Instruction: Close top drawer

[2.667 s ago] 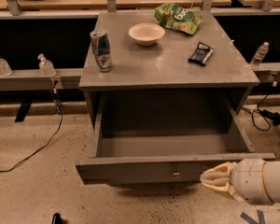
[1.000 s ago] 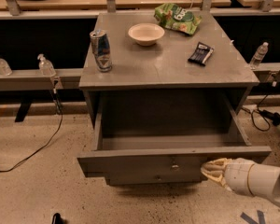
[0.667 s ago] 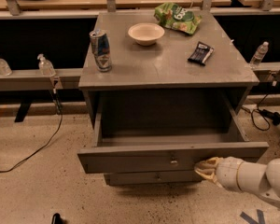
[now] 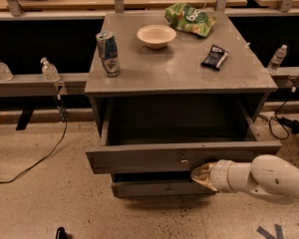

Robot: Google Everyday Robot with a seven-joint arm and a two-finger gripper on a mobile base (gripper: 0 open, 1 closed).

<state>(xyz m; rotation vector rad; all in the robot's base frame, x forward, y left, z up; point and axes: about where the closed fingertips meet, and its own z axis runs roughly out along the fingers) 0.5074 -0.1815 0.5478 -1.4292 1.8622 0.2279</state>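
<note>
Green bag (image 4: 189,18) bears unreadable white lettering; grey top drawer (image 4: 139,159), flat-fronted with round knob (image 4: 184,162), stands part open; gripper (image 4: 200,175) at its front, closed

Our white arm (image 4: 269,178) enters from lower right, lying near level; our claw (image 4: 202,175) at its left end, tip pointing left.

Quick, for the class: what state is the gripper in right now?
Gripper: closed; it is at the lower edge of the top drawer front, just right of the knob.
</note>
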